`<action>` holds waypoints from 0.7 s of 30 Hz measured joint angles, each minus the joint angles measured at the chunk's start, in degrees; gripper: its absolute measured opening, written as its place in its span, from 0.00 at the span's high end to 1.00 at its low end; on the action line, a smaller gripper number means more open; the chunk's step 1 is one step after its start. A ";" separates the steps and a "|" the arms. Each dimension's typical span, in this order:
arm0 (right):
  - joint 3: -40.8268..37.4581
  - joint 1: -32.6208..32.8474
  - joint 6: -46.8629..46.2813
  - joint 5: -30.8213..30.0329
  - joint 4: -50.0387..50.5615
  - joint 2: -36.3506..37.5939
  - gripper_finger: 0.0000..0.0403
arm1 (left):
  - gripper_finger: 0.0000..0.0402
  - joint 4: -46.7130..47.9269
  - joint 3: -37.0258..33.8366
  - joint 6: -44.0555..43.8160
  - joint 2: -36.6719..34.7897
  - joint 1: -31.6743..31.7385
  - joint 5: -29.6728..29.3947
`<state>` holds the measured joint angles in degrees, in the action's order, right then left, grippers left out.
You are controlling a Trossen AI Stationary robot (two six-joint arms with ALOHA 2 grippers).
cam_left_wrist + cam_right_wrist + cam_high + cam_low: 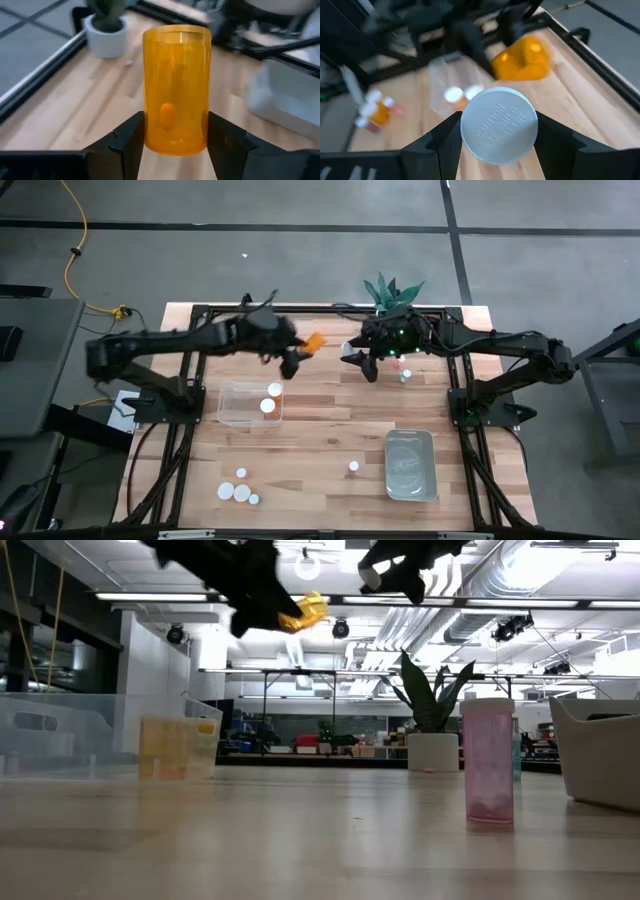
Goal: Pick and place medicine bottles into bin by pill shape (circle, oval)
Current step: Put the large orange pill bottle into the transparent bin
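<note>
Orange bottle (176, 90), uncapped, oval pill inside, clamped by left hand (175, 137); right hand (499, 131) grips white cap (499, 125).

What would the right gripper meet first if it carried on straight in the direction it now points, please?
Probably the orange bottle held by the left gripper: seen past the white cap in the right gripper, it lies roughly ahead, though depth is unclear.

An uncapped orange bottle (175, 90), one oval pill visible inside, sits clamped in the left gripper (175, 145) above the table. Its round white cap (499, 125) is gripped by the right gripper (497, 142). Other capped bottles (238, 492) cluster near the table's front edge.
</note>
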<state>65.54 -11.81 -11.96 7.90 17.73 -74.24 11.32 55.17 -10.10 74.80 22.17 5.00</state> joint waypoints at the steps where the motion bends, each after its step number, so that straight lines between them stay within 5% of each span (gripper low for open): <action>1: 0.00 -0.31 -0.95 0.88 -1.14 -0.06 0.52 | 0.58 -0.75 -2.09 0.07 -1.84 -1.24 -0.30; 9: 2.68 0.06 -3.33 5.58 -1.42 -3.98 0.52 | 0.58 -5.54 -3.61 7.27 -1.85 -9.81 -7.26; 21: 9.53 2.88 1.56 5.59 9.50 -8.96 0.47 | 0.58 -2.39 3.29 8.93 6.87 -10.51 -7.22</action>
<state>75.07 -8.93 -10.40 13.50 27.24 -83.20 8.93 58.46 -1.17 81.67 11.66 -2.22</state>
